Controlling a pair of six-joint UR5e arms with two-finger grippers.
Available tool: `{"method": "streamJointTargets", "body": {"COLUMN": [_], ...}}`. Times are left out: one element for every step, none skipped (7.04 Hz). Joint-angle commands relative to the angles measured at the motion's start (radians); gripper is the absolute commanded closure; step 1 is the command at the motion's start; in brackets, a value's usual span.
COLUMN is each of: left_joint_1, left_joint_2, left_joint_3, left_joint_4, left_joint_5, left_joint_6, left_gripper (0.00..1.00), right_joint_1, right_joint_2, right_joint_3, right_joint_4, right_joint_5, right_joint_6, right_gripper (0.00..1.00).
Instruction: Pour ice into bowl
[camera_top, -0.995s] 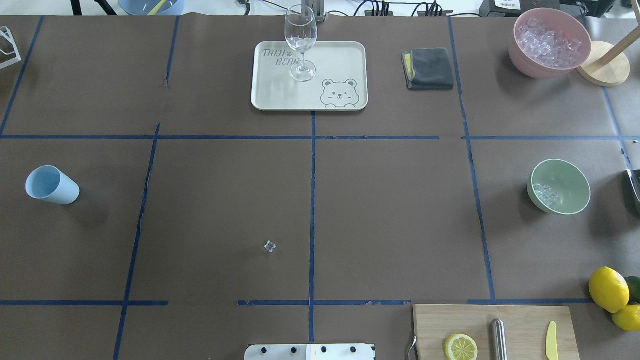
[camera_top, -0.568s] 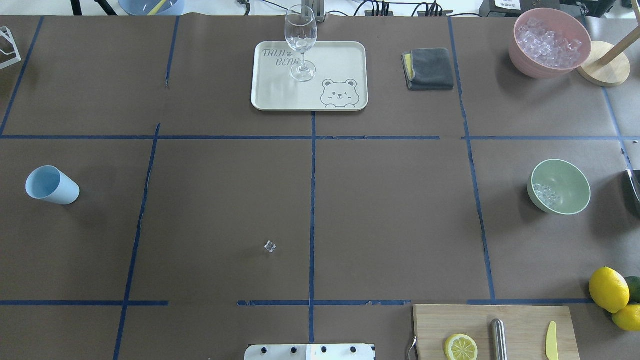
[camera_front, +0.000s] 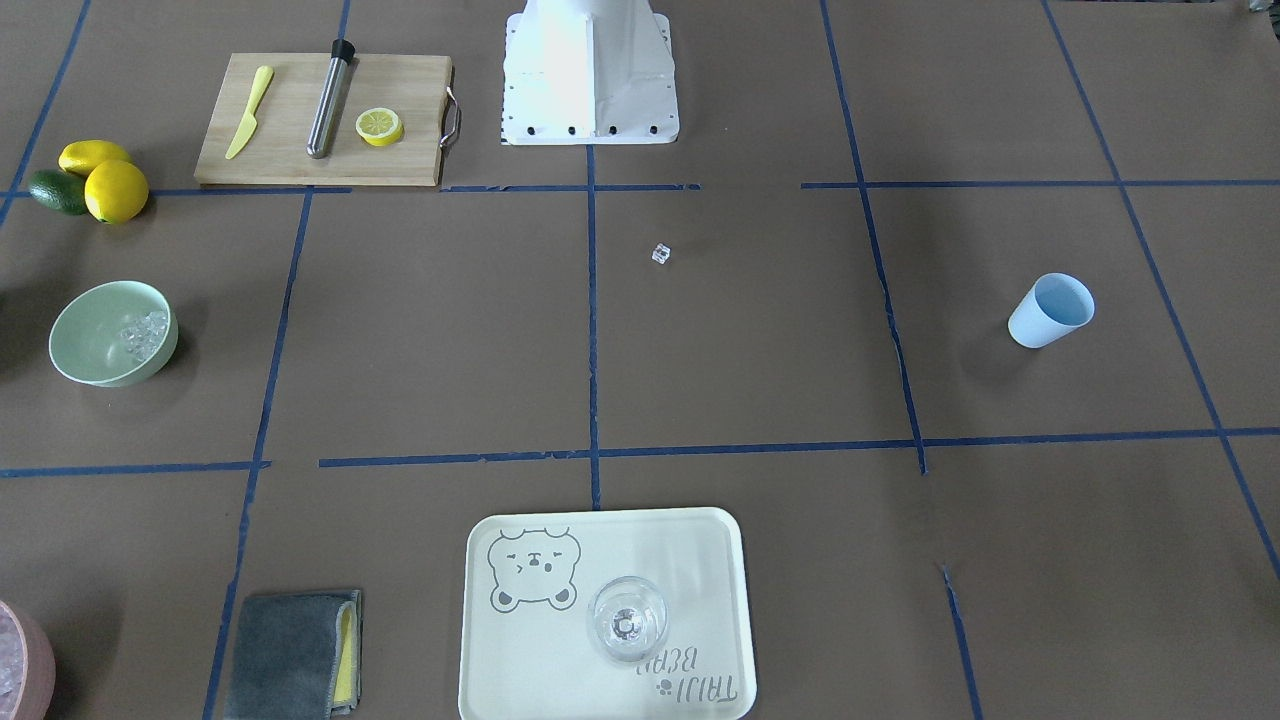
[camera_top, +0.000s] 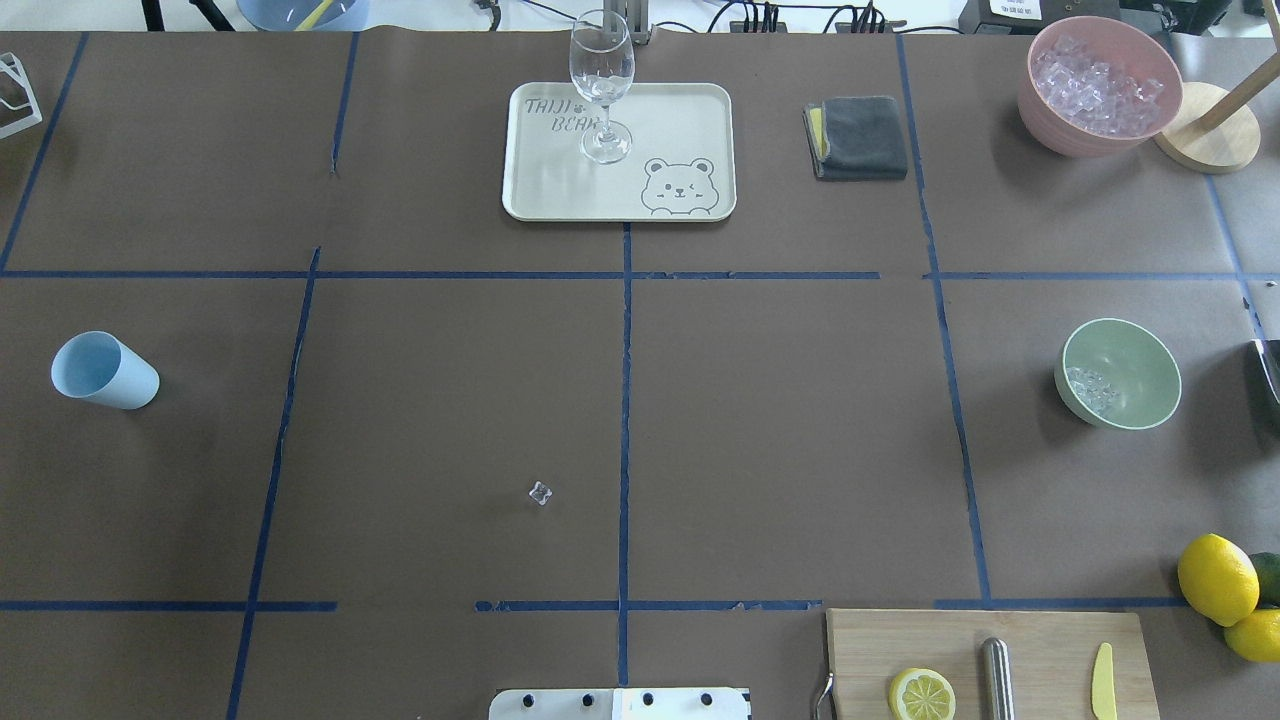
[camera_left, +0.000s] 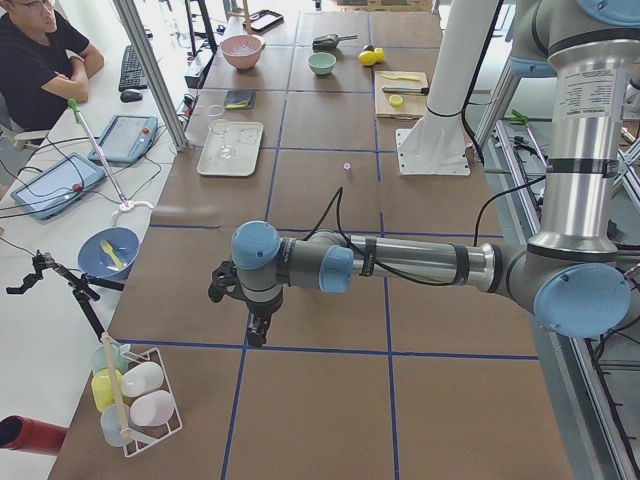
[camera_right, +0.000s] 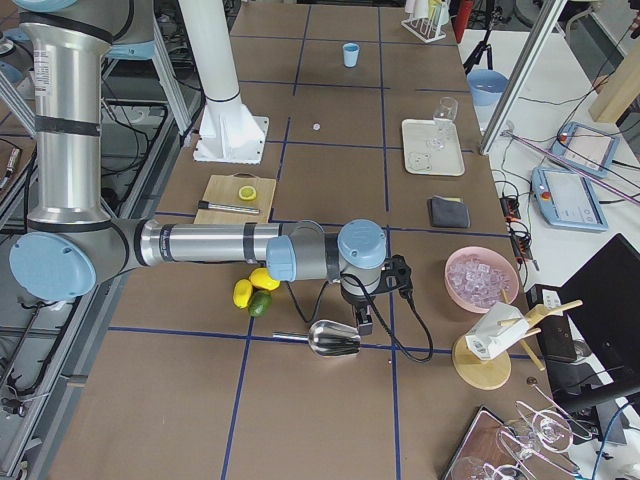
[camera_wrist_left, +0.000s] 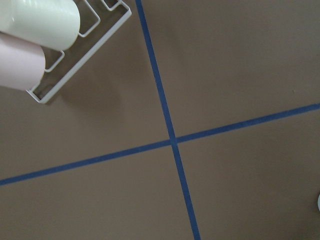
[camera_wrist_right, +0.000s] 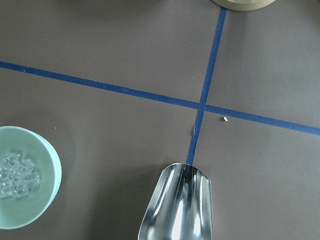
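Note:
The pale mint-green bowl (camera_top: 1120, 373) stands upright at the table's right side; it also shows in the front view (camera_front: 112, 333) and the right wrist view (camera_wrist_right: 22, 182). A small heap of clear ice cubes (camera_top: 1090, 388) lies inside it (camera_wrist_right: 17, 175). One stray cube (camera_top: 540, 493) lies on the table near the middle. The light blue cup (camera_top: 103, 370) stands at the far left, with no ice visible in it. My left gripper (camera_left: 257, 335) and right gripper (camera_right: 366, 325) show only in the side views, over the table's ends. I cannot tell whether either is open or shut.
A metal scoop (camera_wrist_right: 180, 205) lies just right of the bowl. A pink container of ice (camera_top: 1098, 85), a grey cloth (camera_top: 858, 137) and a tray (camera_top: 690, 110) with a wine glass (camera_top: 601, 85) stand at the back. A cutting board (camera_top: 1040, 640) and lemons (camera_top: 1216, 578) are front right. A cup rack (camera_wrist_left: 75, 55) is under my left wrist.

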Motion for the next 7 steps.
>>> {"method": "streamJointTargets", "body": {"left_joint_1": [0.001, 0.001, 0.002, 0.002, 0.001, 0.001, 0.001], "left_joint_2": [0.008, 0.005, -0.003, -0.011, -0.011, -0.011, -0.009], "left_joint_3": [0.000, -0.005, -0.005, -0.002, 0.000, 0.000, -0.003], "left_joint_4": [0.001, 0.002, 0.002, 0.006, 0.004, 0.004, 0.006], "left_joint_5": [-0.004, -0.002, 0.001, 0.003, 0.001, 0.001, 0.001], "left_joint_6": [-0.043, -0.057, -0.059, -0.060, -0.069, -0.069, -0.071], "left_gripper": [0.00, 0.00, 0.00, 0.00, 0.00, 0.00, 0.00], "right_joint_1": [0.000, 0.001, 0.001, 0.012, 0.017, 0.017, 0.017], "right_joint_2": [-0.026, -0.027, -0.029, -0.029, -0.029, -0.029, -0.029], "right_joint_3": [-0.009, -0.015, -0.032, -0.044, -0.045, -0.047, -0.052], "right_joint_4": [-0.003, -0.003, -0.003, -0.003, -0.003, -0.003, -0.003], "right_joint_5": [0.003, 0.005, 0.005, 0.007, 0.007, 0.007, 0.007], "right_joint_6": [0.011, 0.015, 0.015, 0.013, 0.013, 0.013, 0.015], "right_gripper": [0.00, 0.00, 0.00, 0.00, 0.00, 0.00, 0.00]}}
